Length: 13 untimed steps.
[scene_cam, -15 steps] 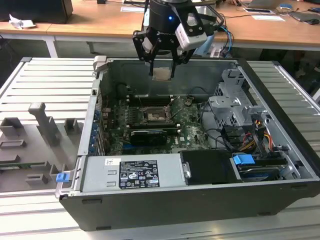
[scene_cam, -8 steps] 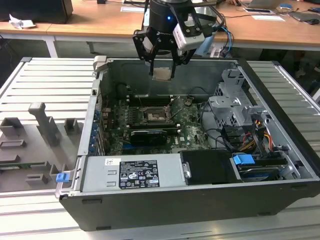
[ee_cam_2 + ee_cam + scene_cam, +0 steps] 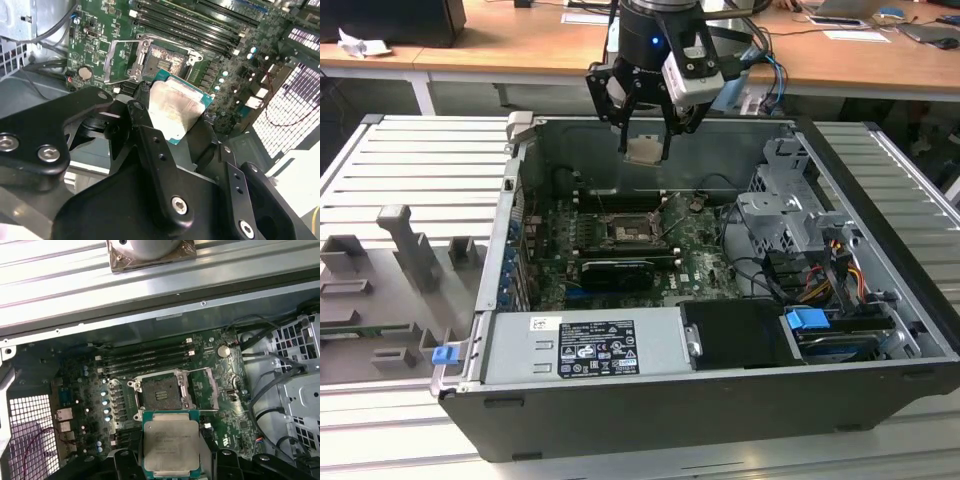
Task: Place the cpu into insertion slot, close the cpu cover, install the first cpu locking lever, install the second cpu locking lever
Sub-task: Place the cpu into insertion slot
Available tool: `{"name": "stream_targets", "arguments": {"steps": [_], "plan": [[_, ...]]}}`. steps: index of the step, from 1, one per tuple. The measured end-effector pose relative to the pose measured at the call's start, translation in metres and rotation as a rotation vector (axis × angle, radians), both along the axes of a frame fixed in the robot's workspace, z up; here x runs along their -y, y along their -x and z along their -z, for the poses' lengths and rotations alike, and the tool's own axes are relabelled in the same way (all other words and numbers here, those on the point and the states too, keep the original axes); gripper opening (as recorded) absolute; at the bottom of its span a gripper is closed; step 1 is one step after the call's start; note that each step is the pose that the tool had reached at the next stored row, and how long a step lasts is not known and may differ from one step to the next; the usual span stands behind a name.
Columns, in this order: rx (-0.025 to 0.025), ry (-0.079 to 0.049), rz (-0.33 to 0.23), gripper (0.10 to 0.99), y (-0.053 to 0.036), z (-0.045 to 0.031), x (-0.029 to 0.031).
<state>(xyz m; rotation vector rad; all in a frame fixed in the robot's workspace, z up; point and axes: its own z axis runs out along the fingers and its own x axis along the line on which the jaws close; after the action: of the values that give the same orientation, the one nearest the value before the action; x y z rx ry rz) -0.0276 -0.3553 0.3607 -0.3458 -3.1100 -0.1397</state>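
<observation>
My gripper (image 3: pixel 644 148) hangs above the open computer case (image 3: pixel 500 300), shut on the cpu (image 3: pixel 643 150), a small square chip with a dull silver top. Both wrist views show the cpu (image 3: pixel 175 107) (image 3: pixel 171 442) pinched by its edges between the black fingers (image 3: pixel 142 117). Below it, the insertion slot (image 3: pixel 159 392) (image 3: pixel 162 57) (image 3: pixel 625 228) lies bare on the green motherboard. The cpu cover (image 3: pixel 205 387) (image 3: pixel 122 62), a thin metal frame, is swung open beside the slot. The cpu is well clear of the board.
A long black card (image 3: pixel 617 272) lies just in front of the slot, with memory slots (image 3: pixel 145 360) behind it. A power supply (image 3: pixel 585 345) fills the case front, and a drive cage (image 3: pixel 790 215) with cables stands on the exterior view's right. Grey fixtures (image 3: pixel 410 250) sit outside on the exterior view's left.
</observation>
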Motion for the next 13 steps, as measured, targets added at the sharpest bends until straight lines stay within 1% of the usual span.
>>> {"name": "stream_targets", "arguments": {"steps": [4,6,13], "plan": [[0.0000,0.000,0.076,0.537,0.0000,0.0007,0.0000],[0.0000,0.000,0.106,0.537,0.0000,0.0010,0.0000],[0.0000,0.000,0.190,0.537,0.0000,0.0016,0.0000]]}}
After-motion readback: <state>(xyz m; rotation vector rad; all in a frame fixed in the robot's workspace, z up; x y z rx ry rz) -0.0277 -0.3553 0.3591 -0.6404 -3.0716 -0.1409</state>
